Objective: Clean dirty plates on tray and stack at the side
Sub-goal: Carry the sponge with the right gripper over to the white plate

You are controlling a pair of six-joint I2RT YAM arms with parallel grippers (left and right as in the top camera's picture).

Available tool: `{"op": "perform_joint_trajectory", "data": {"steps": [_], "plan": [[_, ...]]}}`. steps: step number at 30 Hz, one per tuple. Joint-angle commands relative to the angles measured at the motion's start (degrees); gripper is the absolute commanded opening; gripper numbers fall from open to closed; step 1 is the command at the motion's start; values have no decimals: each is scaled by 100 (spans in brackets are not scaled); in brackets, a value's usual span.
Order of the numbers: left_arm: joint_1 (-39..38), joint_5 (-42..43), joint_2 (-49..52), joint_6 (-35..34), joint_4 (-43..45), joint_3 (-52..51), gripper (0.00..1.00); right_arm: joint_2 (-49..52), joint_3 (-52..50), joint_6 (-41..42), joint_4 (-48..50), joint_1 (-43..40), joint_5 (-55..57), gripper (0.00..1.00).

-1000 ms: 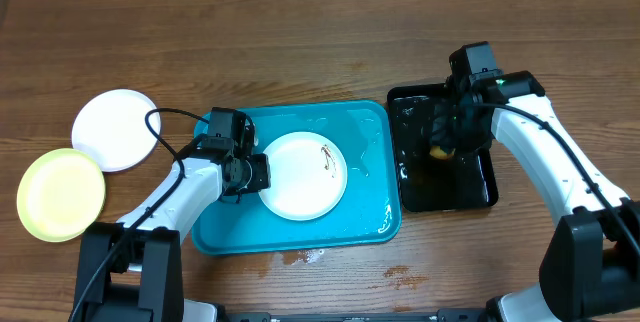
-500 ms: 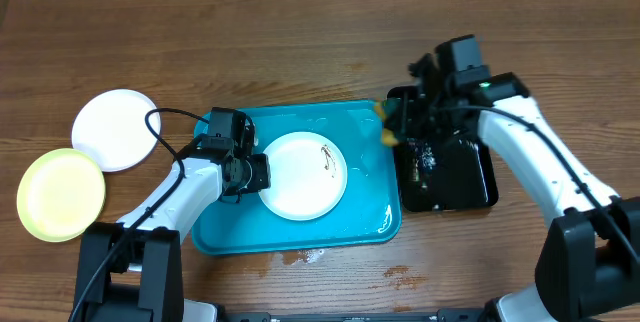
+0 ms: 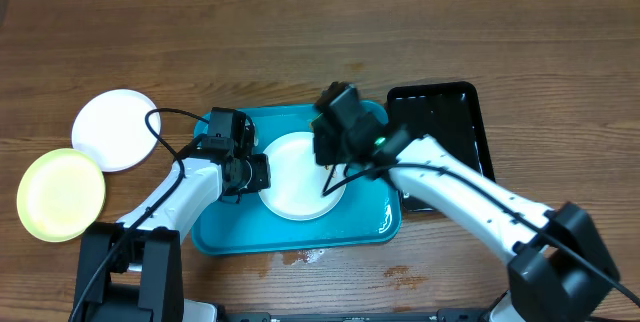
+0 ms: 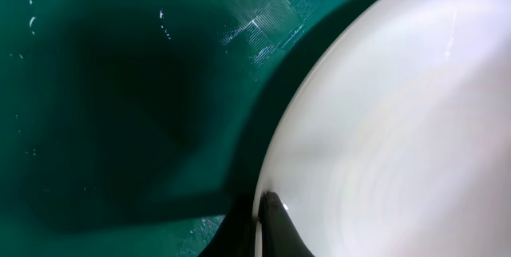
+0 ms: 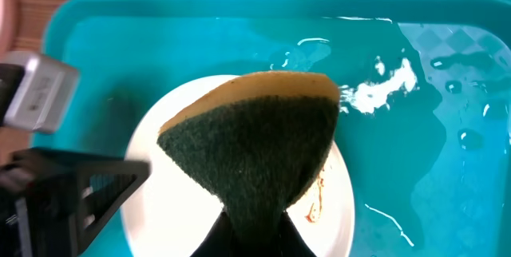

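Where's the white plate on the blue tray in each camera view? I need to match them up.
Overhead: white plate mid-frame, centred on the turquoise tray.
Left wrist: fills the right half.
Right wrist: lower centre, partly behind the sponge.
Shared landmark: the turquoise tray, under the plate in all three.

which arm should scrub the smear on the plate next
Right: the right gripper holds the sponge over the plate, by the smear; the left gripper is clamped on the plate's rim.

The left arm (image 3: 170, 200) and right arm (image 3: 470, 197) are shelled white, jointed black; a black cable (image 3: 166, 114) is looped, and seemingly a green light (image 3: 381, 143) is lit.
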Motion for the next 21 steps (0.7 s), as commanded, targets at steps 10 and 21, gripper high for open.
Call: {"op": "perform_joint_trajectory", "data": {"steps": [10, 21], "plan": [[-15, -254, 260, 44, -76, -210, 4, 1237, 4, -756, 1818, 686, 1976, 4], [-15, -258, 260, 46, -76, -210, 4, 1897, 4, -2232, 2704, 407, 1786, 4]]}}
